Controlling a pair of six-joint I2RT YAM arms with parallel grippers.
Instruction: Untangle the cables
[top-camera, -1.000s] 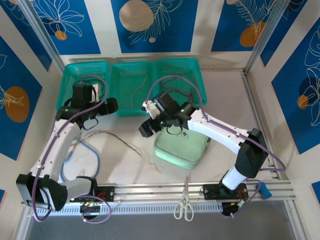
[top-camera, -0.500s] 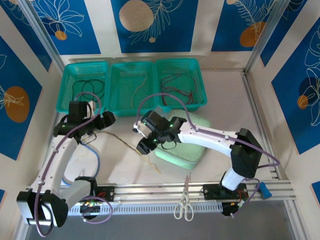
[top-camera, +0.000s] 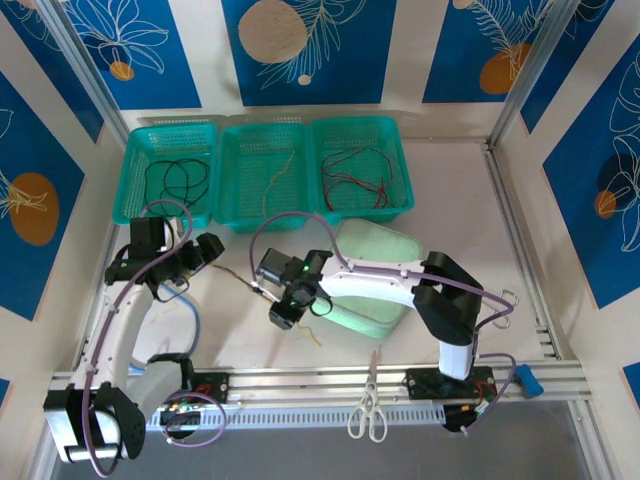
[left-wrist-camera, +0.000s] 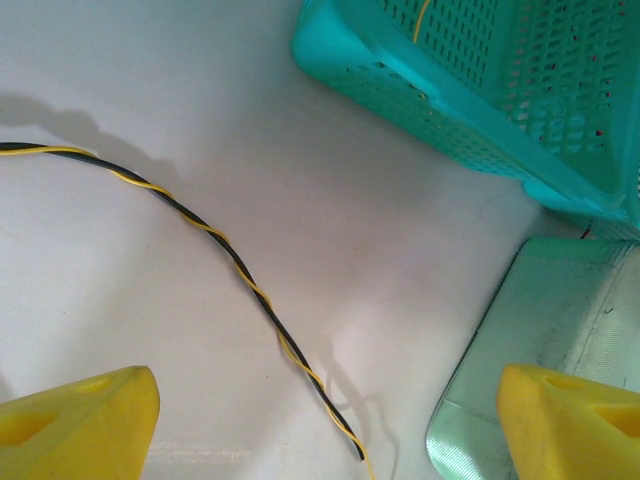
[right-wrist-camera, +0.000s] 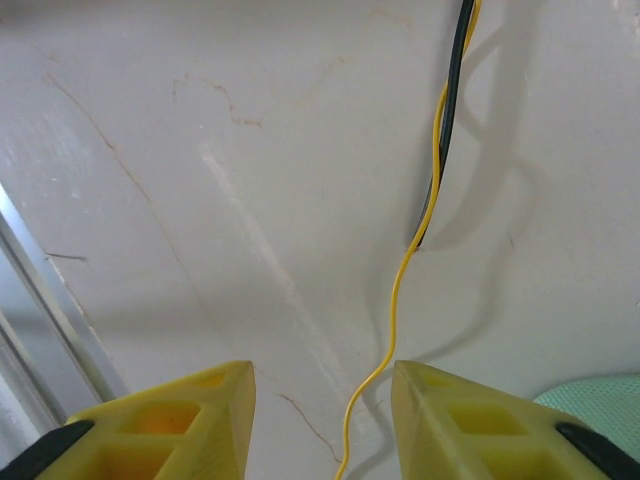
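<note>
Cable is seen running straight through right pincer gap, across closing line; jaws apart, nothing clamped. Left pincer wide apart, cable ahead of it.

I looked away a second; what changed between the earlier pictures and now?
The right gripper swung left and nearer, its jaws narrowing around the twisted black-and-yellow cable, not yet clamped. The open left gripper drew back toward its base. The pale green pad, teal plastic baskets and white-handled scissors stayed put.

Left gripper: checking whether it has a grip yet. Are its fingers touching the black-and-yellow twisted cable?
Apart. The left wrist view shows the twisted cable lying between the left gripper's open fingers, bare table on both sides.
</note>
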